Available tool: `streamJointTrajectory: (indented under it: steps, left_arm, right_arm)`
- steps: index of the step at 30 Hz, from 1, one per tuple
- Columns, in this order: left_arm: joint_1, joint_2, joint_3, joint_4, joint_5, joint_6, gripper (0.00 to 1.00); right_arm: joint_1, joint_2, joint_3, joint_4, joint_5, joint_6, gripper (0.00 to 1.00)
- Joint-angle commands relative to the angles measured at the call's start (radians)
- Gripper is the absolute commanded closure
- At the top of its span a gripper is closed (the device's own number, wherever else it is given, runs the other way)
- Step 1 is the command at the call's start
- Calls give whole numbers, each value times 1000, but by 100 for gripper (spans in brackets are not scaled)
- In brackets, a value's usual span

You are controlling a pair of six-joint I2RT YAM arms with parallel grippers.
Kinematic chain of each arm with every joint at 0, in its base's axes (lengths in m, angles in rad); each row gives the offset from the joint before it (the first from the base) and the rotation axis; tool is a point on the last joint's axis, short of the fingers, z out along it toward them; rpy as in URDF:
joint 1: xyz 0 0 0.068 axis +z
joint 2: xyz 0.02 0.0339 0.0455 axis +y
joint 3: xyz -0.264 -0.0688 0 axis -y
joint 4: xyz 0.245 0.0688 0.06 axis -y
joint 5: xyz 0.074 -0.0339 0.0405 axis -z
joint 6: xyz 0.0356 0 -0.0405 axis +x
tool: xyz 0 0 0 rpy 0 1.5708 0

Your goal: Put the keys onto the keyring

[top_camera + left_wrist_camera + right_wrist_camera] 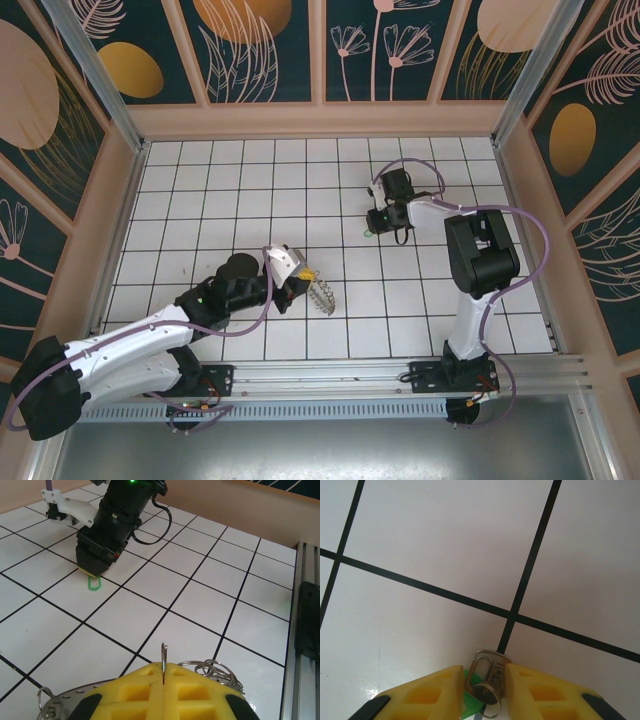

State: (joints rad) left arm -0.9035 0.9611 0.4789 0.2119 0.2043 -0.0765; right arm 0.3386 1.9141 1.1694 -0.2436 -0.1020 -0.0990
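Note:
The keyring hangs above the white tiles from my left gripper. In the left wrist view my left gripper is shut on a thin wire loop of the keyring, whose flat disc and small rings lie just beneath the yellow fingers. My right gripper points down at the floor, further back and to the right. In the right wrist view the keys, a silvery metal part with a green head, sit between the fingers of my right gripper at floor level.
The left wrist view shows the right arm's black wrist standing on the tiles ahead, with a green piece under it. An aluminium rail runs along the near edge. Dark patterned walls in pale frames enclose the tiled floor.

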Motion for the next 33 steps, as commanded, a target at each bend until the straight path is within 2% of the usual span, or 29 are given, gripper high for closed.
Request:
streamJointTrajectory:
  steps: [1,24,33]
  left_arm:
    - [0,-29,27,23,9,1,100]
    - [0,-43,19,24,9,-3,100]
    - [0,-48,17,20,0,-5,100]
  right_arm:
    - [7,-35,-21,-25,1,6,72]
    - [-12,-79,-74,7,-50,23,81]
    - [-12,-83,-77,12,-54,24,89]
